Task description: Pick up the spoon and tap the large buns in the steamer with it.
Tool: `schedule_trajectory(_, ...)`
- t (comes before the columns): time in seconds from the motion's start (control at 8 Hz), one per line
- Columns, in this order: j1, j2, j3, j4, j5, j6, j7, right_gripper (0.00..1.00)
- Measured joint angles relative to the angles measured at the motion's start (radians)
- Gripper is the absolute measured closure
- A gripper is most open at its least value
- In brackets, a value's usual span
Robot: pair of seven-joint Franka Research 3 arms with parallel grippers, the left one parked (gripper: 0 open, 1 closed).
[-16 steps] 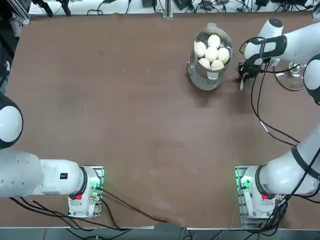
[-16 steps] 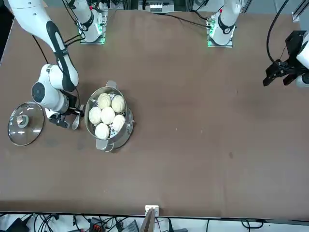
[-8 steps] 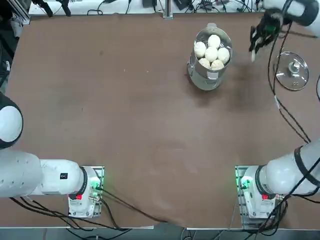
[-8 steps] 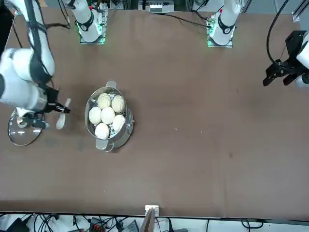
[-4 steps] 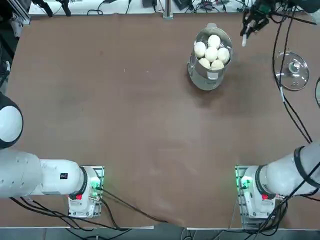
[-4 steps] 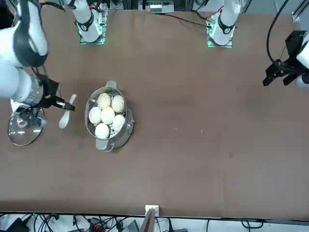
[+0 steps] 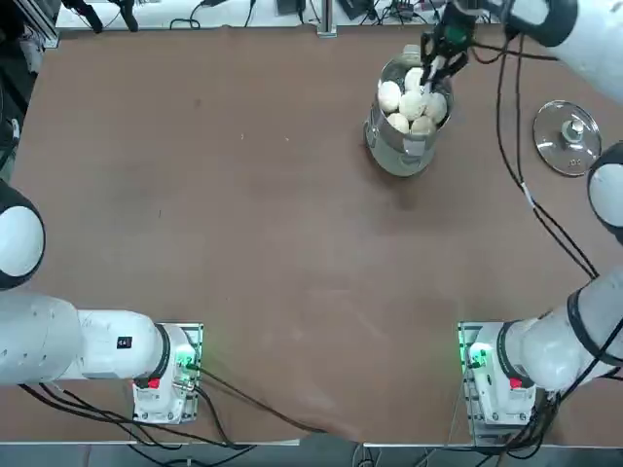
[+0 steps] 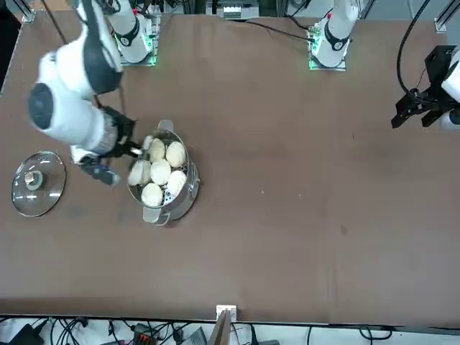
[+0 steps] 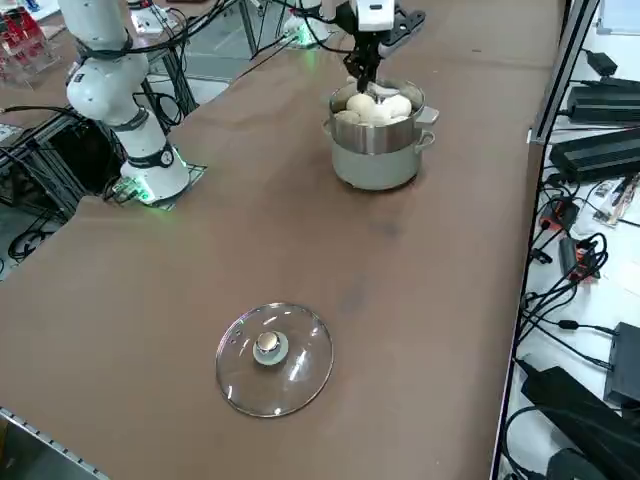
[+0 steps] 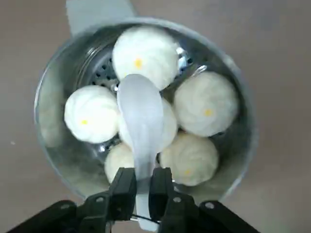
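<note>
White ceramic spoon (image 10: 141, 121), clenched in the right claw (image 10: 142, 194), hangs over round white buns (image 10: 204, 109) (shiny steel steamer (image 10: 53, 121)).

table (image 7: 243, 214): brown, wide | far edge: cables (image 7: 389, 12) | side floor: cables, black boxes (image 9: 605, 100)

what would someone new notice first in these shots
The shiny steel steamer near the far edge of the table, packed with white large buns, draws the eye first. Right above it, the right gripper is shut on a white spoon whose bowl hangs over the middle bun. A glass lid lies apart on the bare brown table.
</note>
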Motion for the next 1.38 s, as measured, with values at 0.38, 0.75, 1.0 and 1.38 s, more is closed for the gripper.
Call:
schedule_trajectory(0.38, 0.045, 0.045, 0.000, 0.000, 0.003, 0.025, 0.029, 0.82)
schedule_trajectory(0.75, 0.046, 0.072, -0.001, 0.000, 0.004, 0.025, 0.029, 0.82)
schedule_trajectory(1.0, 0.046, 0.079, -0.001, 0.000, 0.005, 0.024, 0.029, 0.82)
schedule_trajectory(1.38, 0.046, 0.071, -0.002, 0.010, 0.005, 0.023, 0.048, 0.82)
